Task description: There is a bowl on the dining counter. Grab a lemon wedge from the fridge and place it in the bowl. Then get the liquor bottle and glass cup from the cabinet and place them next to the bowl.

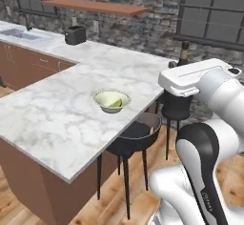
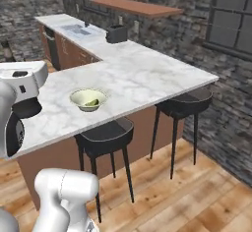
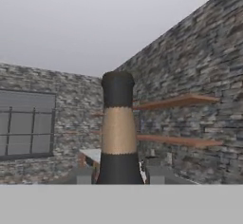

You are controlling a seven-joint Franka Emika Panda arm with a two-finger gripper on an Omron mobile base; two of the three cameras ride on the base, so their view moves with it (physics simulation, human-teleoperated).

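Liquor bottle stands upright between the two dark finger tips in the hand view, its brownish neck and black cap rising straight up the middle of that picture and its dark shoulders filling the gap at the bottom; the gripper is clenched on the bottle's body, one finger on each side, and the bottle's long axis runs across the gripper's own line of sight. In the left base view a thin dark neck pokes up just behind the white hand, which fits the bottle being carried there, though the grip itself is hidden by the arm from that side. Outward from it, the bowl sits near the front edge of the dining counter, with the lemon wedge already lying inside it. The relation that matters for the coming move, as I judge it: the bowl lies to the left of and lower than the raised hand in the left base view, well apart from it, with bare marble on every side of the bowl. Setting the bottle down would call for carrying it leftward and down over the slab, kept upright, to a spot beside the bowl rather than onto its rim. Black stools stand under the counter's edge below that path.
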